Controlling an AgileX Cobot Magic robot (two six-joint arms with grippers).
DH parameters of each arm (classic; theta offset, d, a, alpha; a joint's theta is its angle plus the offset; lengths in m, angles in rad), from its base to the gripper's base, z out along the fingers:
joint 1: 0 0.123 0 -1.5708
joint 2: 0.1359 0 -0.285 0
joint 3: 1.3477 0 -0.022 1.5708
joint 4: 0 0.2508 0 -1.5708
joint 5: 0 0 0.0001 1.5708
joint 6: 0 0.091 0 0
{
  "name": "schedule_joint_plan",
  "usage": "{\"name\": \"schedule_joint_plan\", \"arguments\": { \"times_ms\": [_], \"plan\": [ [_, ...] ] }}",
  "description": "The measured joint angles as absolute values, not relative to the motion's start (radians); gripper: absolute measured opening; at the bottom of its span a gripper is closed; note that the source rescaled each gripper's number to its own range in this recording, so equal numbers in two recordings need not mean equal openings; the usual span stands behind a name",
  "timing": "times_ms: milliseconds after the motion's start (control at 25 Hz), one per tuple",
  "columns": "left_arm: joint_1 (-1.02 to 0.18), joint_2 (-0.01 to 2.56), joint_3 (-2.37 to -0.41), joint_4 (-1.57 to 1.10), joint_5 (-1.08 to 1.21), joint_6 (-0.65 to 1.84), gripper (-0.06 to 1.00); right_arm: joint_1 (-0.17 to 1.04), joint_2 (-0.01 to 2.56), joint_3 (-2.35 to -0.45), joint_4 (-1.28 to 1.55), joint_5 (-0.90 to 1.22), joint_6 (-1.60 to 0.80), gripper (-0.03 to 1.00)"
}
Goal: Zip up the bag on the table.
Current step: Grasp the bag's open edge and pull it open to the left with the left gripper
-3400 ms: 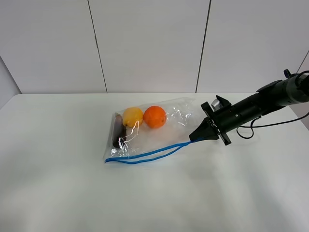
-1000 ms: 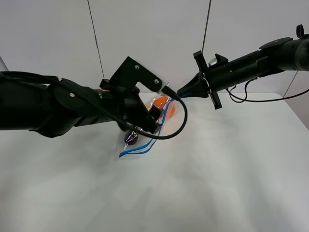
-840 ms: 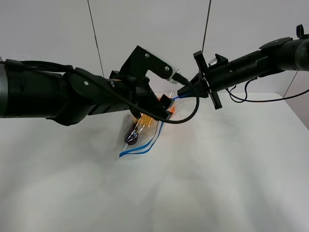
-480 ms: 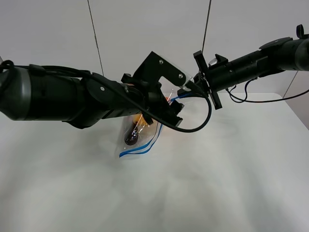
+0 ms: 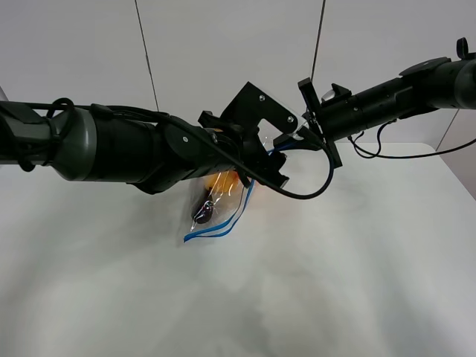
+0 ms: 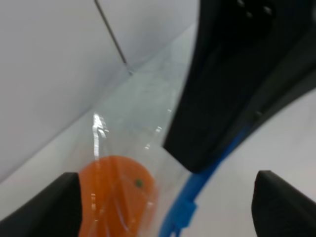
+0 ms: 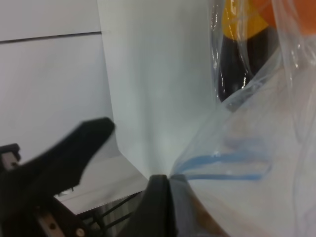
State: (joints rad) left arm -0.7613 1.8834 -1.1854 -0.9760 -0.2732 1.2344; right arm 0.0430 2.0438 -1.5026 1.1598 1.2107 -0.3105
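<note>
Black casing of the left arm point(image 5: 111, 152) fills the left of the scene and reaches over the white table point(image 5: 335, 282) toward the middle. Below its wrist the bag point(image 5: 219, 197) hangs at a slant. Its lower left end appears to rest on the table, while its upper right corner is raised well clear of it. The blue zipper strip point(image 5: 216, 232) loops along the bag's near edge, with its two sides parted at the low end. A dark eggplant point(image 5: 202, 214) sits at the bottom of the clear plastic. In the right wrist view a yellow fruit point(image 7: 242, 24) lies just above the eggplant.

The left gripper point(image 6: 168, 210) is spread wide. In its wrist view the two dark fingertips point(image 6: 49, 207) stand far apart at the edges, clamping nothing. Between them lie the crinkled film, an orange point(image 6: 118, 192) and the zipper's blue slider point(image 6: 180, 212). I cannot tell whether either fingertip touches the plastic. A black cable point(image 5: 312, 190) loops from this arm, to the right of the bag.

Just right of that, the right gripper point(image 7: 168, 192) is fully closed, pinching the bag's raised corner where the blue strip ends. The film fans away from its tips. The right arm point(image 5: 394, 97) runs off to the far right edge, in front of the grey panelled wall point(image 5: 223, 52).
</note>
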Motion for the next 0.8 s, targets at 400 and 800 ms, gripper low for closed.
{"name": "schedule_joint_plan", "arguments": {
  "times_ms": [400,800],
  "plan": [
    [-0.761,1.886,-1.185,-0.956,-0.242,1.238,0.68,0.043,2.044,-1.503,1.160,1.211,-0.310,0.00],
    [-0.761,1.888,-1.185,-0.950,-0.246,1.237,0.43,0.043,2.044,-1.503,1.160,1.211,-0.310,0.00]
  ]
}}
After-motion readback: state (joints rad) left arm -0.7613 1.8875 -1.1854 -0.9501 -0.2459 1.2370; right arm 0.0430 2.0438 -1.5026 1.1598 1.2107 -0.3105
